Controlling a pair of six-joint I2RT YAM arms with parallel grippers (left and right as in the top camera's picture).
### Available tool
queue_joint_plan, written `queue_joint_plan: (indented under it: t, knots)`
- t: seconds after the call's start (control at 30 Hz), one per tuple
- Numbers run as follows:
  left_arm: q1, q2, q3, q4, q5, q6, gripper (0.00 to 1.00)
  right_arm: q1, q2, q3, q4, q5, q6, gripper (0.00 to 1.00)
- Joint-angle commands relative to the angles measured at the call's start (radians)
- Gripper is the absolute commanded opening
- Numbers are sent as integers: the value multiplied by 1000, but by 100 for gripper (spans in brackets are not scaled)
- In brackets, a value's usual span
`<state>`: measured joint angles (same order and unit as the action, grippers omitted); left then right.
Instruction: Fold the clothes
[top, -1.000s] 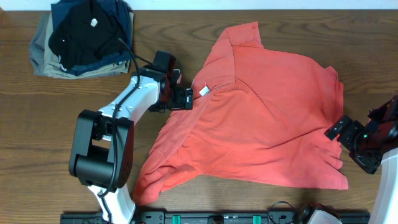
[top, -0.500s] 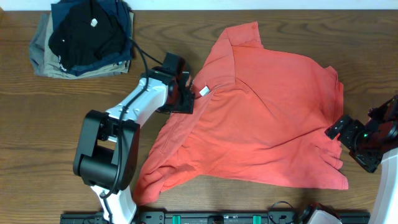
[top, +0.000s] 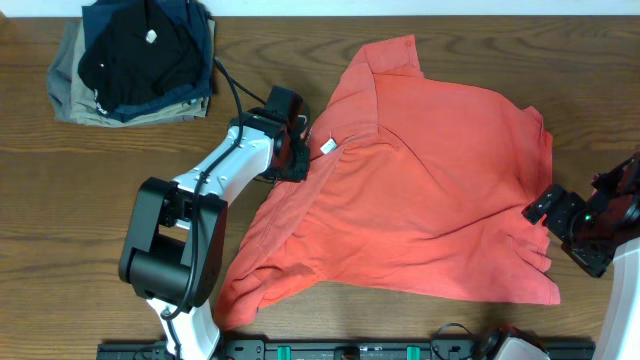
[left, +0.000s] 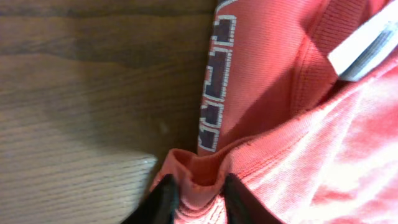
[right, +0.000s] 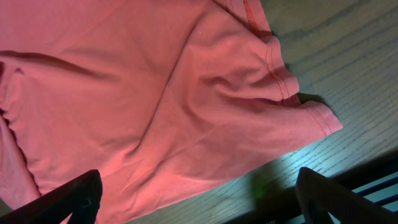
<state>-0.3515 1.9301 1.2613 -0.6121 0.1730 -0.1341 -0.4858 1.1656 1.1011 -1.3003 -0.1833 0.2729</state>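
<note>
The clothes, a coral-red T-shirt (top: 430, 190), lie spread and rumpled over the middle and right of the wooden table. A white label (top: 328, 146) shows at the collar. My left gripper (top: 297, 160) is at the shirt's left edge, just beside that label. In the left wrist view its black fingers (left: 165, 199) pinch a raised fold of the red cloth (left: 199, 177), next to dark, white-edged block lettering (left: 214, 93). My right gripper (top: 555, 232) hangs open over the shirt's lower right edge, and the cloth (right: 155, 93) lies flat under it, untouched.
A stack of folded black, navy and khaki garments (top: 135, 60) sits at the back left corner. Bare wood (top: 60, 220) lies to the left of the left arm. A black rail (top: 350, 350) runs along the front edge.
My left gripper has slid a little right onto the shirt's edge and closed from wide open onto a fold of cloth. The right arm has not moved.
</note>
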Motion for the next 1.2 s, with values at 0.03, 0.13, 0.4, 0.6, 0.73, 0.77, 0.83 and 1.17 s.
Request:
queue_joint_plan:
  t: [0.03,0.13,0.4,0.6,0.73,0.77,0.83,1.17]
  knots:
    - [3,-16,0,1,-64,-17,13,-4,0,-6,0,-2,-20,97]
    - [6,-33,0,1,-115,-43,6,-4,0,-6,0,-2,-20,97]
    - [15,-89,1,1,-115,-43,6,-4,0,-6,0,-2,-20,98]
    - [72,-128,2,-1,-178,-97,6,-4,0,-6,0,-2,-20,97]
    - [155,-152,2,-13,-179,-135,6,-4,0,-6,0,-2,-20,97]
    - [176,-155,2,-15,-179,-142,6,-4,0,-6,0,-2,-20,97]
    - [219,-158,2,-19,-186,-158,6,-4,0,-6,0,-2,-20,97]
    - [369,-158,2,-41,-190,-179,6,-4,0,-6,3,-2,-20,97]
